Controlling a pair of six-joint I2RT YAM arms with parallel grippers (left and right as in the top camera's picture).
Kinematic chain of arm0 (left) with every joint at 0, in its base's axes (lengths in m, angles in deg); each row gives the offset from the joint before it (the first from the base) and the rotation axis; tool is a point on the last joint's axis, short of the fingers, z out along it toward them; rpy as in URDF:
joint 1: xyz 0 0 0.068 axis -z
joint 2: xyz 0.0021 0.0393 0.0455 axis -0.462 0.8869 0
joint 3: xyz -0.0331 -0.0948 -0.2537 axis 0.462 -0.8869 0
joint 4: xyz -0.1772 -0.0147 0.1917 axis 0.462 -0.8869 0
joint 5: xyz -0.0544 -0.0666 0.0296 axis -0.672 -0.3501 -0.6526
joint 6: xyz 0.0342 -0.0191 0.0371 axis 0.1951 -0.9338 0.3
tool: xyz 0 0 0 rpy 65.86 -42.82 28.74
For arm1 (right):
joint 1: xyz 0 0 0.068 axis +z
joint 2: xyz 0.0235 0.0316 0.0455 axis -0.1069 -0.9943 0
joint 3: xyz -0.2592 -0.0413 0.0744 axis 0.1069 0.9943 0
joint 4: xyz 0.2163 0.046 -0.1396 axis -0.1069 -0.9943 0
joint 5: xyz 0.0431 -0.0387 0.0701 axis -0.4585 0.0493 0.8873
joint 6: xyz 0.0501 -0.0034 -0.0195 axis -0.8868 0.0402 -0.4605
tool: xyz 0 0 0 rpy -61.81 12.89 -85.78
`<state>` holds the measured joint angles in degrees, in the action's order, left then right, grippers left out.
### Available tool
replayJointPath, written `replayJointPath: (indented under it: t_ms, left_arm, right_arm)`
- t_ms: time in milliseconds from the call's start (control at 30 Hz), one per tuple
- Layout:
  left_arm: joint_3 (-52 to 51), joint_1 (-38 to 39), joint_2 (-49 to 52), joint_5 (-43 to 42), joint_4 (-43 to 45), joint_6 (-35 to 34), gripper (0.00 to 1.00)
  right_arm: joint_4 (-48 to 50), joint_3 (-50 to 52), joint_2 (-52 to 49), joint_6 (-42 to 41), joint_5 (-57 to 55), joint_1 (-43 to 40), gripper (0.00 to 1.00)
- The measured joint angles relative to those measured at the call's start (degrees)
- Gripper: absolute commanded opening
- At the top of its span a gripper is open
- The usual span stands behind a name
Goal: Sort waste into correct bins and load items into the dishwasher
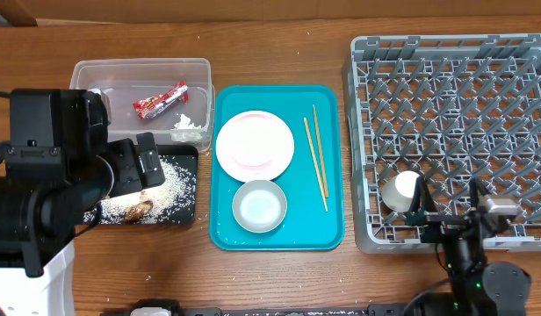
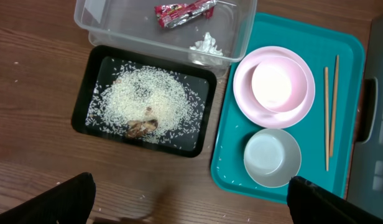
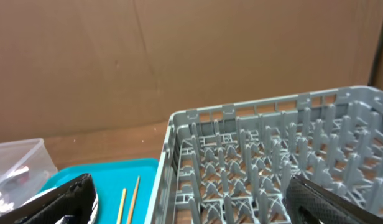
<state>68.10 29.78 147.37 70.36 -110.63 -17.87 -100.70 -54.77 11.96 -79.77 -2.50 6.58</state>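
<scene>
The red wrapper (image 1: 161,101) (image 2: 184,12) and white tissue (image 1: 188,123) (image 2: 207,45) lie in the clear tub (image 1: 200,70) (image 2: 241,43). Rice (image 1: 169,184) (image 2: 148,102) and brown scraps (image 2: 142,128) lie in the black tray (image 1: 193,215) (image 2: 79,99). The pink plate (image 1: 255,145) (image 2: 273,87), the bowl (image 1: 259,204) (image 2: 272,157) and the chopsticks (image 1: 316,158) (image 2: 330,106) (image 3: 129,196) rest on the teal tray. The cup (image 1: 404,189) lies in the grey rack (image 1: 455,132) (image 3: 253,162). My left gripper (image 1: 149,167) (image 2: 191,205) is open and empty above the black tray. My right gripper (image 1: 446,226) (image 3: 198,208) is open and empty at the rack's front left.
The teal serving tray (image 1: 328,228) (image 2: 235,168) sits between the bins and the rack. A few stray rice grains lie on the wood table (image 2: 42,155) and the teal tray. A brown cardboard wall (image 3: 179,56) stands behind the table.
</scene>
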Motion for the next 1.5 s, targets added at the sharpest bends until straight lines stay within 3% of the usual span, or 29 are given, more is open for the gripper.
replayJointPath:
  t_ms: [267, 1233, 1500]
  left_arm:
    - [0.00, 0.00, 1.29, 0.00, 0.00, -0.02, 1.00]
    - [0.00, 0.00, 3.74, 0.00, 0.00, -0.46, 1.00]
    - [0.00, 0.00, 3.76, 0.00, 0.00, -0.57, 1.00]
  right_arm:
    - [11.58, 10.62, 3.54, 0.00, 0.74, 0.00, 1.00]
    - [14.43, 11.78, 3.43, 0.00, 3.10, 0.00, 1.00]
    - [14.40, 9.01, -1.84, -0.02, 3.65, 0.00, 1.00]
